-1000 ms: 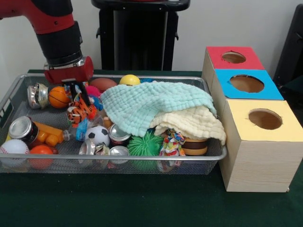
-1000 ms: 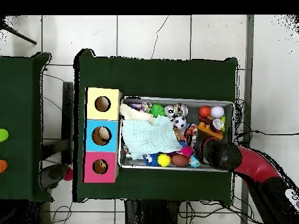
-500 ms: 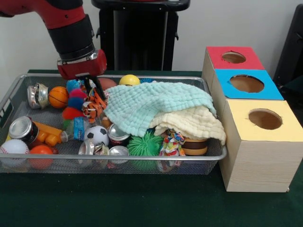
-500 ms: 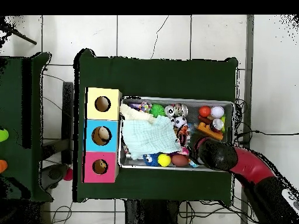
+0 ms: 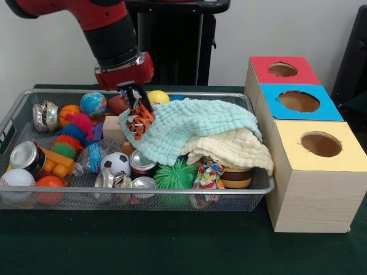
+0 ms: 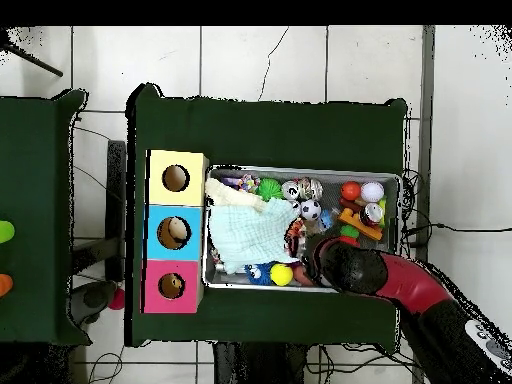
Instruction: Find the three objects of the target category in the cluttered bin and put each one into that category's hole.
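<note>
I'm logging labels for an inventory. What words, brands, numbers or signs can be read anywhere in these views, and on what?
No text can be read anywhere.
The cans and the plastic bottle in the wire bin carry labels, but they are too small and blurred to read.
The red, blue and yellow boxes show holes only, no writing.

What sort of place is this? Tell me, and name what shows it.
Probably a robot test lab, not a home. A red and black arm works over a wire bin of jumbled toys on a green-covered table, beside three wooden boxes with coloured tops and round holes. Cables trail over the tiled floor.
</note>
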Available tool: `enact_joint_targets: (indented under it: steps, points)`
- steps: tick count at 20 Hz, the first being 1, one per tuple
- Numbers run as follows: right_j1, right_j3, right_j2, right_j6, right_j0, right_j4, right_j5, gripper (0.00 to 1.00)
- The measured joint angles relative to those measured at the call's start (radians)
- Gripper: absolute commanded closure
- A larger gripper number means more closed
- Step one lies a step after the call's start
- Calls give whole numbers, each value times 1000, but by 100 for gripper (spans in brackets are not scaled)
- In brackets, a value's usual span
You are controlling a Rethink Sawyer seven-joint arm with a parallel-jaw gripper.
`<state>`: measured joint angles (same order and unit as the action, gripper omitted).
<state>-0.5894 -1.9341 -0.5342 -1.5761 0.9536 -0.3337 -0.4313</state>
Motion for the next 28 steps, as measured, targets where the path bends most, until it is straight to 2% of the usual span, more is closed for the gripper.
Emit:
enact_joint_targets:
  steps: [5,6,28]
  points:
    - [-23,-33,-1,0,-17,21,0,100]
    - [-28,-41,-1,0,-20,27,0,0]
    - [-75,-81,-3,0,-36,28,0,0]
